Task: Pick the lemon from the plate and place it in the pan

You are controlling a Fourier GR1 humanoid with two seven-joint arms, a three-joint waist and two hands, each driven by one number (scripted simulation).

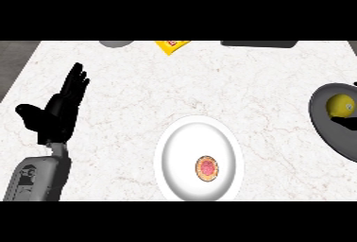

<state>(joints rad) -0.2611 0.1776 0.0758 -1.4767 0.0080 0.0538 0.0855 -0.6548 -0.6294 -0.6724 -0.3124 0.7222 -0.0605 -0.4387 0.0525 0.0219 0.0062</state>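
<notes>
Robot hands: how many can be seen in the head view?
1 for sure: the left robot hand, open, at the left. A dark shape by the lemon in the pan may be the right.

No readable text, labels or numbers.

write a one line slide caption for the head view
Lemon sits in the pan at right; left hand rests open beside the white plate.
</notes>
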